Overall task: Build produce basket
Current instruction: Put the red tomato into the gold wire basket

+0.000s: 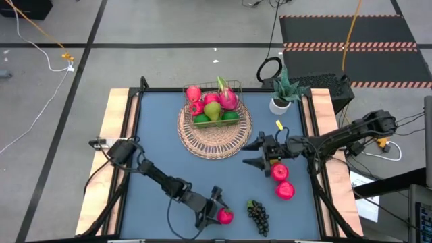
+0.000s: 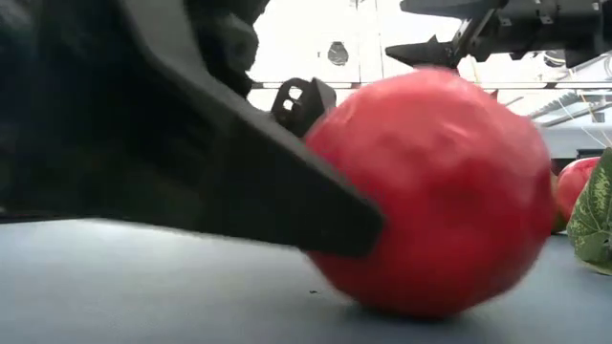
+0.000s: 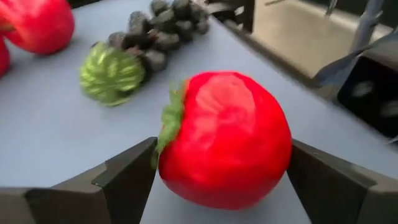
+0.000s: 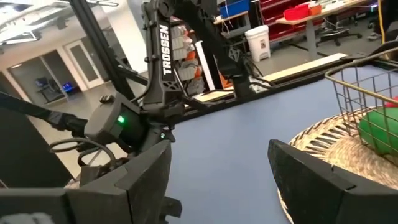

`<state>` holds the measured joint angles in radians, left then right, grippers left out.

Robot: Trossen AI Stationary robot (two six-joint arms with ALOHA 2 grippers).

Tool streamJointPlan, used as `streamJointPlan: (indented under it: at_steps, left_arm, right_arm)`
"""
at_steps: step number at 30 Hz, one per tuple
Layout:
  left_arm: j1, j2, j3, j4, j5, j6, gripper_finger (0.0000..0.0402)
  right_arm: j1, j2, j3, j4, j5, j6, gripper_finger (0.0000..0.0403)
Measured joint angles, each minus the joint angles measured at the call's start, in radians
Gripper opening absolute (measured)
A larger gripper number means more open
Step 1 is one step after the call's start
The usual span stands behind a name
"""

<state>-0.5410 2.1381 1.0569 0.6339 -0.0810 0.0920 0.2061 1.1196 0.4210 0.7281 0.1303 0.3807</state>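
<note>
The left claw [image 1: 220,214] is near the front edge of the blue table [image 1: 155,135], and its two dark fingers [image 3: 127,180] stand on both sides of a red toy strawberry with a green leaf cap [image 3: 224,140]. The fingers seem to touch the fruit, which rests on the table, so the grasp is probably closing for a lift. A dark purple toy grape bunch [image 1: 257,214] lies just beside it. The small wire grid basket [image 1: 214,102] sits on a round tan wicker mat [image 1: 214,131] at the back and already holds several fruits. The right claw [image 1: 264,154] hovers released beside the mat, near two red apples [image 1: 282,181].
</note>
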Motion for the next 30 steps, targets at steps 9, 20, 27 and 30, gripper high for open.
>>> streamJointPlan:
  at_steps: [9,20,27,30]
  left_arm:
    - [0.02,-0.009,0.0,-0.029,0.002,0.054,0.0263]
    - [0.127,-0.466,0.002,-0.535,-0.22,-0.042,0.0299]
    - [0.308,-0.708,0.0,-0.823,-0.555,-0.101,0.0272]
    - [0.447,-0.741,0.0,-0.885,-0.564,-0.122,0.0262]
  right_arm:
    - [-0.031,0.0,0.0,-0.041,0.004,-0.019,0.0265]
    - [-0.035,0.001,0.0,-0.052,0.132,0.061,0.0265]
    - [-0.017,0.001,0.0,-0.051,0.13,0.1,0.0265]
    - [-0.011,0.001,0.0,-0.035,0.13,0.098,0.0265]
